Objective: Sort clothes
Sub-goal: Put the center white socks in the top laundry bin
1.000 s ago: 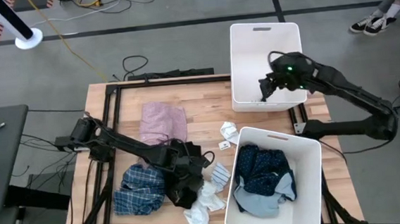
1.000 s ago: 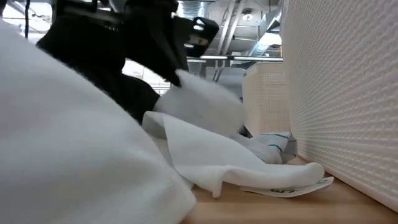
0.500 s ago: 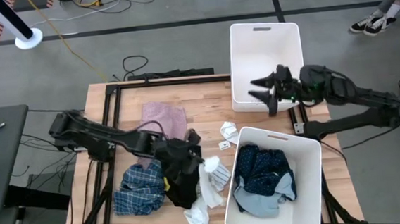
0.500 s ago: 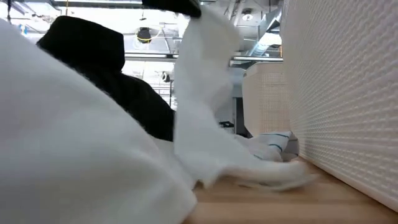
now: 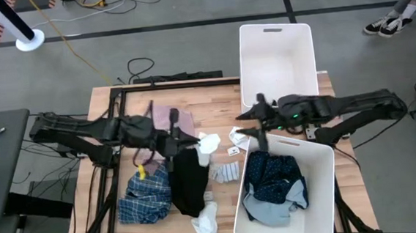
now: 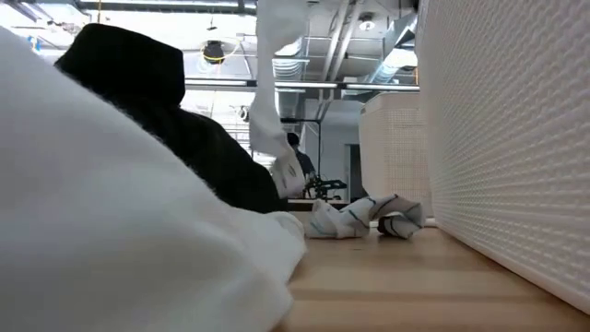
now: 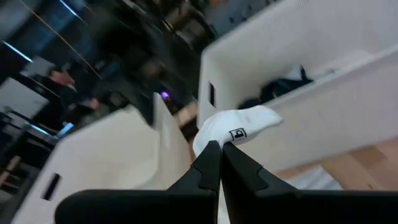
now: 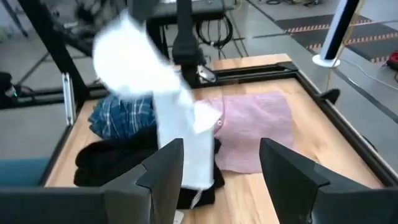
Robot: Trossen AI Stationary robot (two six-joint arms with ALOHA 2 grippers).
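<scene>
While right fingers (image 8: pixel 292 180) gape empty, left fingers (image 7: pixel 211 163) pinch a white sock (image 7: pixel 239 127).

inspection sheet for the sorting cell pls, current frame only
Surface: wooden table, bare between the piles.
Job's things: pink garment, black garment, blue plaid shirt and a striped sock on the table; navy patterned garment in the near bin; far bin looks empty.
Clutter: small white tag on the wood.
Grippers: left gripper shut on a white sock, lifted above the table; right gripper open, holding nothing, between the two bins.
Cables: black loop and yellow cord on the floor.
Surroundings: a person's shoes at the far right corner.
</scene>
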